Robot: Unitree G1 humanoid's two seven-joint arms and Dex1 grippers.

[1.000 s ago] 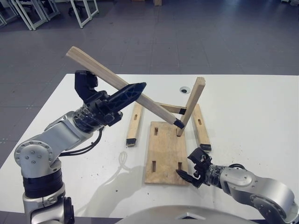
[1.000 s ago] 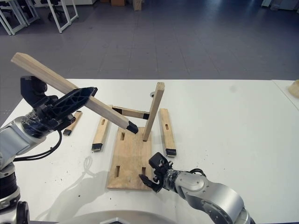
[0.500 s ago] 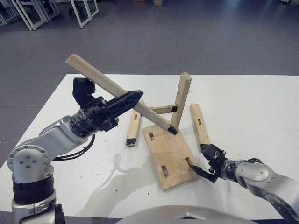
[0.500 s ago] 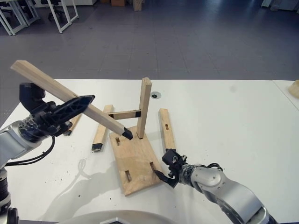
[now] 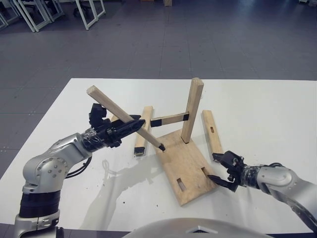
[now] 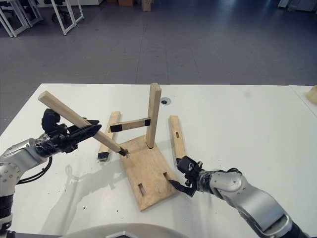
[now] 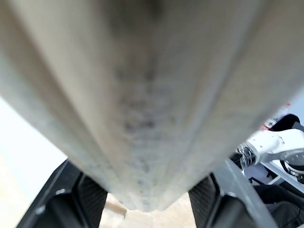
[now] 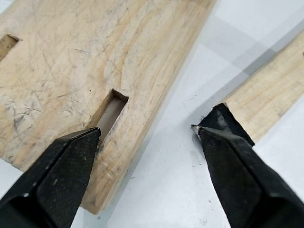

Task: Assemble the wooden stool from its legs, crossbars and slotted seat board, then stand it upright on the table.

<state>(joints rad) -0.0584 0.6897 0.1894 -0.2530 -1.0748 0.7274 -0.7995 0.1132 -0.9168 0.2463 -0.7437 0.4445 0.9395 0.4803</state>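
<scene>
Holding: left tool clamped on a leg; the leg slants, upper end toward my left, black-capped lower end down on the seat board near its left corner.
Board: flat on the desk, skewed. An upright leg stands at its far end, with a crossbar jutting left.
Right tool: spread open at the board's near right edge, between a slot and a loose leg.
Key relation: held leg's long axis leans well off vertical. I cannot tell whether its tip has entered a slot.
Judgement: left arm nearer; the leg needs tipping upright to seat.
</scene>
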